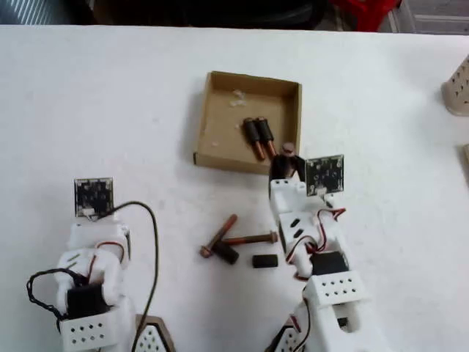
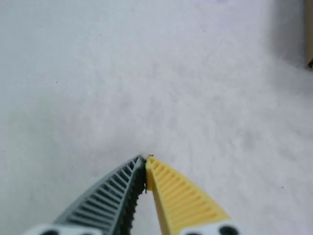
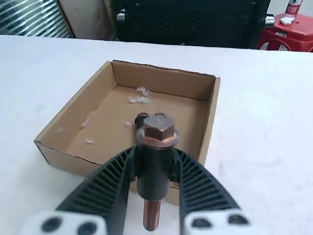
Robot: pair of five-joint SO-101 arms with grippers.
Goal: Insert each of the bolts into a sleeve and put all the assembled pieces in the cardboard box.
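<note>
- white table (image 1: 110, 110): everything sits on it, with both arms at the near edge.
- cardboard box (image 1: 220, 117): open and mid-table. The high view gives you two assembled pieces (image 1: 258, 137) lying side by side on its floor.
- right gripper (image 3: 154, 155): clamped on a held piece, at the box's near right corner.
- left gripper (image 2: 145, 160): tips pressed together on nothing, over bare table.
- held piece (image 3: 154, 171): upright. The right wrist view gets you the close-up, with the hex head on top and the copper shank poking out below the black sleeve.
- slanted bolt (image 1: 220, 235) and sideways bolt (image 1: 250, 238): loose between the arms, ends close together.
- loose sleeve (image 1: 226, 254): right against the slanted bolt.
- second sleeve (image 1: 265, 260): lying alone just beside it.
</note>
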